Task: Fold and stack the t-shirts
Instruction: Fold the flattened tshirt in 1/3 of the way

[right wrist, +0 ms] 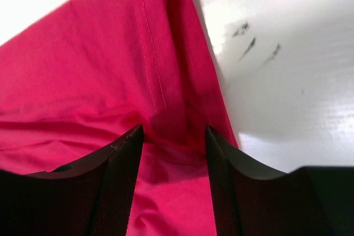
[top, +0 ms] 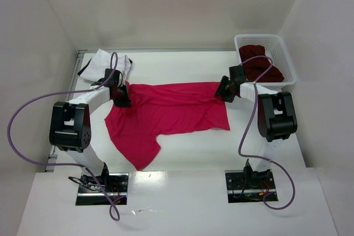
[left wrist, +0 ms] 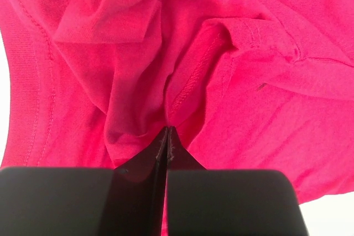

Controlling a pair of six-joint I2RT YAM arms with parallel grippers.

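Both grippers at the red t-shirt in the middle of the bench.
The left gripper is closed tight on a fold of it; the right gripper stands half open over its right hem, pinching nothing. The white t-shirt lies at the far left corner, the maroon t-shirt in the basket at the far right.

Bright, even overhead light; soft shadows; glare on the table; wrist views slightly soft
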